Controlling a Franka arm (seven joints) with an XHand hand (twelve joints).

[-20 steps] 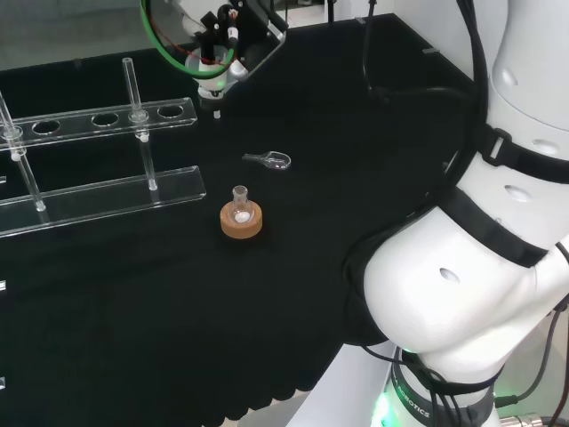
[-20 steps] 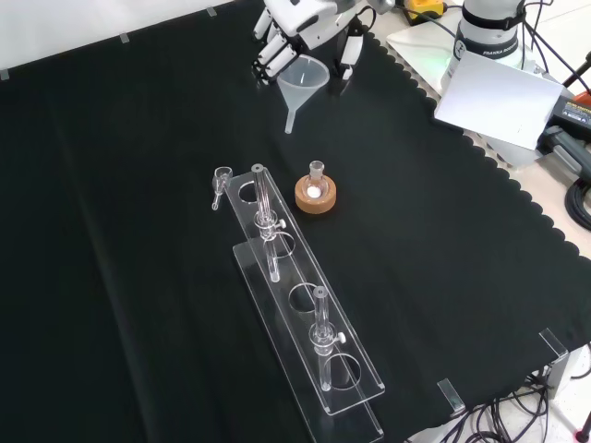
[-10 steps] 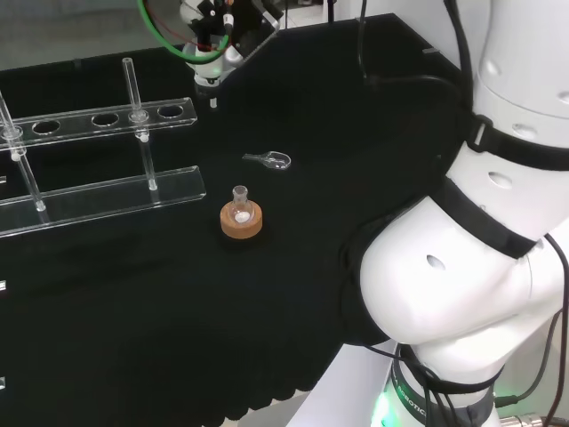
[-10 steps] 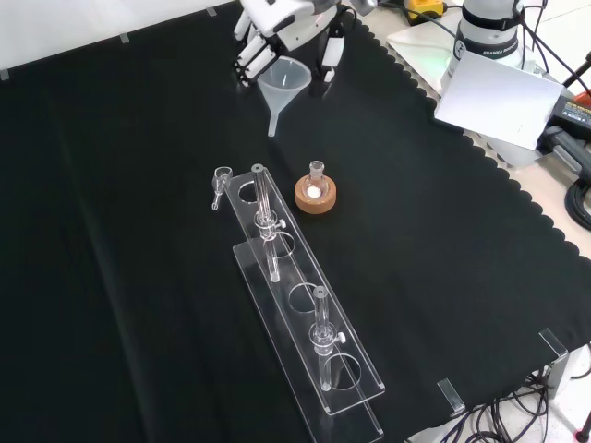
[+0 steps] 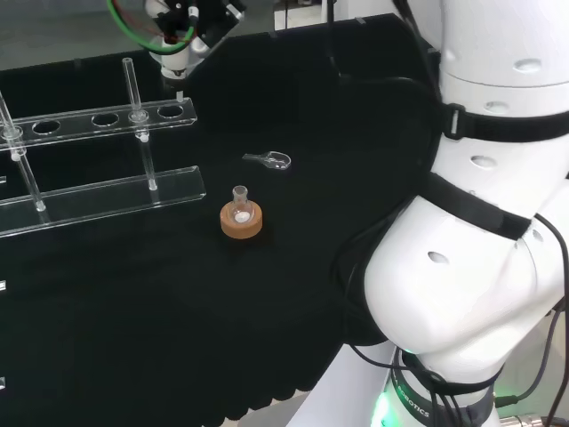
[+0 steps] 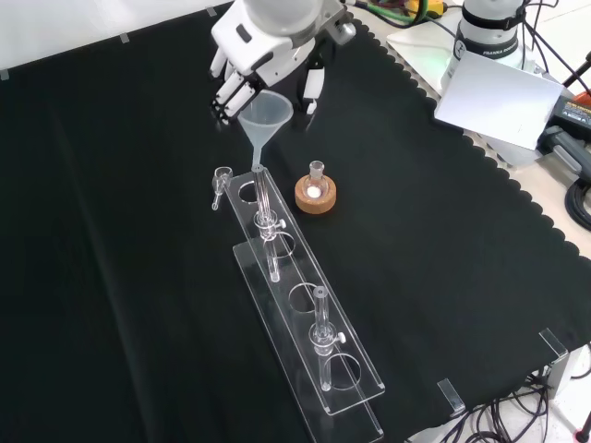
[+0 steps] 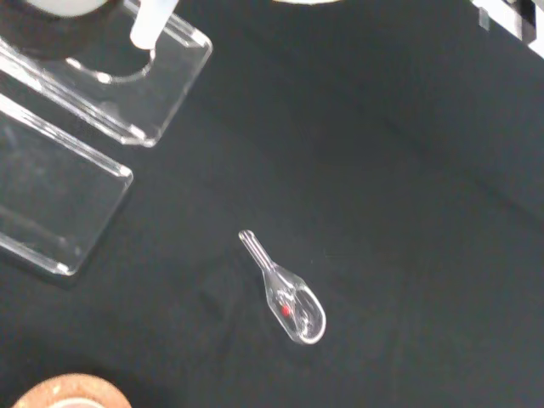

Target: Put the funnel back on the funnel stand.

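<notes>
The hand [image 6: 270, 37] is shut on a clear funnel [image 6: 266, 111], its fingers and thumb curled round the rim. The funnel hangs upright, spout down. In the front view its spout tip is just above the far end of the clear funnel stand [image 6: 305, 305], close to the end hole [image 6: 246, 192]. In the head view the hand [image 5: 188, 22] is at the top, and the spout [image 5: 179, 90] hangs over the stand's [image 5: 98, 118] right end hole. In the wrist view the white spout [image 7: 151, 21] points at that hole in the stand [image 7: 161, 93].
A small flask on a cork ring [image 6: 316, 192] stands right of the stand's end in the front view. A small glass scoop [image 6: 221, 183] lies on the cloth at the left of that end. Thin upright rods [image 6: 263, 208] rise from the stand.
The hand has carried the funnel left in the head view, down and left in the front view, from open cloth to above the stand's end hole.
</notes>
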